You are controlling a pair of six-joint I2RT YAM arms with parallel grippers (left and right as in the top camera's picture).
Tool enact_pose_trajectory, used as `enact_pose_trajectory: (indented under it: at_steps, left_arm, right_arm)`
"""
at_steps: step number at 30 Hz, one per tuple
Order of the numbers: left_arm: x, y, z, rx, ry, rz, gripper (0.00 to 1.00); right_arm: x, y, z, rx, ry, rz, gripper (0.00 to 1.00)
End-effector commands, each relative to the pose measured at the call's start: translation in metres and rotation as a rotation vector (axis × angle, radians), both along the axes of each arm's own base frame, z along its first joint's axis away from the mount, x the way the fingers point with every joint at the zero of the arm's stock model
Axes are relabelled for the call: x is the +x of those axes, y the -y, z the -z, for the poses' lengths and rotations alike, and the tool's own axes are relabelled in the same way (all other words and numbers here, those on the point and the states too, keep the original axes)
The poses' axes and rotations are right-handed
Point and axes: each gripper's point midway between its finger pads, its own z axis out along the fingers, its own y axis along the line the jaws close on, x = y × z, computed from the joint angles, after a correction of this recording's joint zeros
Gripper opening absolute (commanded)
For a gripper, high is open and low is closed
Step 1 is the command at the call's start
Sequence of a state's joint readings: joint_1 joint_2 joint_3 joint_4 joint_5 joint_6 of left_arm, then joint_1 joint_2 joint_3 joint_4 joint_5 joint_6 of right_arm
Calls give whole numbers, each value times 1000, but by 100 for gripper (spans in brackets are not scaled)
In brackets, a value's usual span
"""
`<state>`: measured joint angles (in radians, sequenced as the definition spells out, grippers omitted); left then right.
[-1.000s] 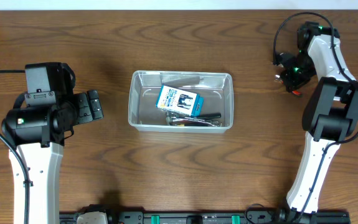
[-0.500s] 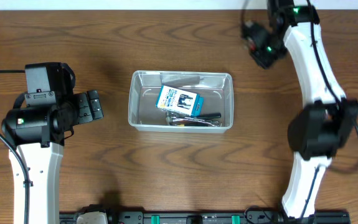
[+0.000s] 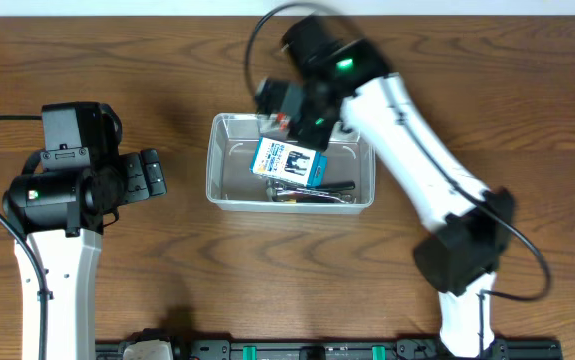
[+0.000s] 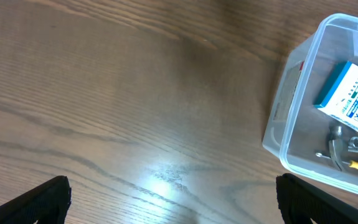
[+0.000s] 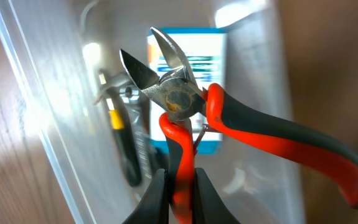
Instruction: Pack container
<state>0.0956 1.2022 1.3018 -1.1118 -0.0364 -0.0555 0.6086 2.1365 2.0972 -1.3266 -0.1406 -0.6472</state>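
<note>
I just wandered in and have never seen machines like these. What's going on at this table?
Two robot arms are packing a clear container. The right gripper is shut on one handle of a pair of red-and-black cutters, holding them over the container's far side. A blue-and-white box and some other hand tools lie inside. The left gripper sits open over the table to the container's left, holding nothing.
</note>
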Motion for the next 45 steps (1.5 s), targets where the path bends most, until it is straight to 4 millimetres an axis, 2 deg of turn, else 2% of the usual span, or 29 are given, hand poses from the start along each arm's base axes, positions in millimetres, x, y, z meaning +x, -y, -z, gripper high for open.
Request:
enact_pose_trajectory:
  at_steps: [1,4,7,8,9,10,12,14,17,20,22,24,27,28,30,32,35,38,42,45]
  left_arm:
    - [-2,-2,-3,0,7,-14,98]
    - [-2,-2,-3,0,7,-14,98]
    - [-2,-2,-3,0,6,-14,98]
    - [-2,-2,-3,0,5,-14,98]
    - [-2,-2,-3,0,5,-14,98]
    - [-2,-2,-3,0,5,-14,98]
    - [-2,-2,-3,0,5,-14,98]
    - [-2,-2,-3,0,4,-14,98]
    - [-2,-2,-3,0,6,-14,98]
    - [-2,-2,-3,0,10,-14,98]
    - [-2,3,-5,-10,18,1,98]
    - [-1,13,-9,-10,34,46,98]
    - [1,36,-15,30,59,181,98]
    - [3,40,-17,60,69,204,98]
    - [8,42,-22,126,92,216,98]
    - [16,44,-26,140,125,220,98]
    - [30,47,-33,137,184,217,98]
    - [31,44,-38,139,202,201,98]
    - [14,42,-42,110,206,158,98]
    - [1,40,-54,104,268,151,98]
  right_arm:
    - [-12,-7,37,-53,-80,-38,1]
    - [-15,-8,66,-91,-139,-24,1]
    - [-16,-4,87,-123,-185,-3,4]
    - [-17,-2,92,-133,-200,1,14]
    - [-18,-1,96,-141,-210,2,41]
    - [-18,-1,97,-143,-213,2,52]
    - [-15,-1,97,-136,-205,7,54]
    - [-10,-1,90,-125,-176,17,56]
    - [8,10,68,-143,-85,103,63]
    - [28,25,32,-118,9,177,99]
    - [45,40,3,-60,72,266,99]
    - [65,64,-26,7,133,396,99]
    - [93,116,-61,89,203,619,99]
    - [100,139,-71,107,222,691,99]
    - [110,183,-83,124,248,813,99]
    - [111,226,-91,118,259,918,99]
    - [102,282,-102,110,262,1075,99]
    - [83,319,-125,125,285,1188,99]
    - [52,343,-162,128,363,1249,99]
    - [26,346,-188,148,422,1258,99]
